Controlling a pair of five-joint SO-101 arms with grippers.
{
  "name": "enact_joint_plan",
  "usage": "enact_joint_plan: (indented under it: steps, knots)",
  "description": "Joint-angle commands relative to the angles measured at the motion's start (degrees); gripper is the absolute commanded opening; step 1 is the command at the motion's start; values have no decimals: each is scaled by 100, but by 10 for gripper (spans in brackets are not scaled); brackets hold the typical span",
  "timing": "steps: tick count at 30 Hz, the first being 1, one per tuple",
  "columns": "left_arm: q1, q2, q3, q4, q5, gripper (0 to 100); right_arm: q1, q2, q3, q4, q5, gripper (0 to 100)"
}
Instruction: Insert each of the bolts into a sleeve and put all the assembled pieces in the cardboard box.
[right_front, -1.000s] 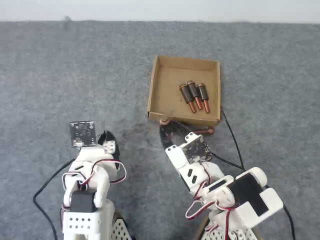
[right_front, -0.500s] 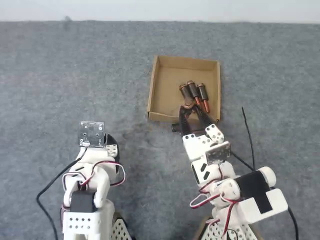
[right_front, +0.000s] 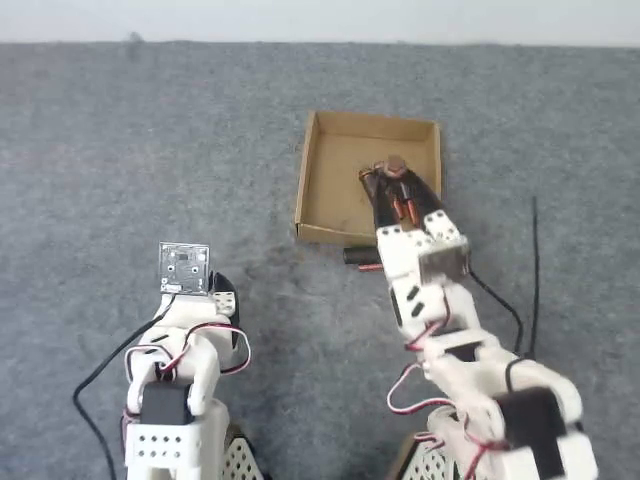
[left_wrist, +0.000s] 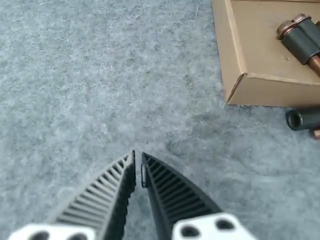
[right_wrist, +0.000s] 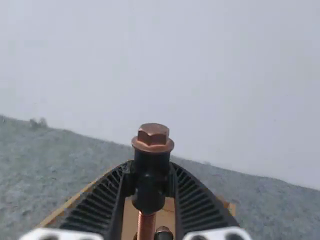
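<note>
Above the cardboard box (right_front: 322, 185), an assembled piece (right_wrist: 151, 160) is being held upright by the right end effector (right_front: 393, 182). Its fingers are being pressed onto the dark sleeve, and the copper bolt head is standing clear above them. Finished pieces (left_wrist: 299, 40) are lying inside the box, under that end effector. The step in hand is being judged as the depositing of this piece. The next move is being judged to call for lowering it toward the box floor beside the pieces there, then parting the fingers so that it is laid down without the others being knocked. Just outside the box wall nearest the arms, a loose sleeve (right_front: 357, 255) is lying on the desk (right_front: 150, 130), with what looks like a bolt beside it, so one more insertion is being judged outstanding. Well apart from the box, the left end effector (left_wrist: 138, 162) is being held with its fingers together and nothing between them.
</note>
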Motion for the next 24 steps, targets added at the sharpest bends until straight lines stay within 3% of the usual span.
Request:
enact_joint_plan:
  steps: [1, 8, 16, 24]
  knots:
    - [-26, -114, -75, 18, -53, 19, 57, -743, -888, 2079, 62, 6]
    - [-26, -114, -75, 18, -53, 19, 57, -857, -2171, 4655, 53, 6]
    - [-26, -114, -75, 18, -53, 19, 40, -743, -3332, 6237, 53, 6]
    - [-26, -114, -75, 18, -53, 19, 40, 804, -5266, 7793, 53, 6]
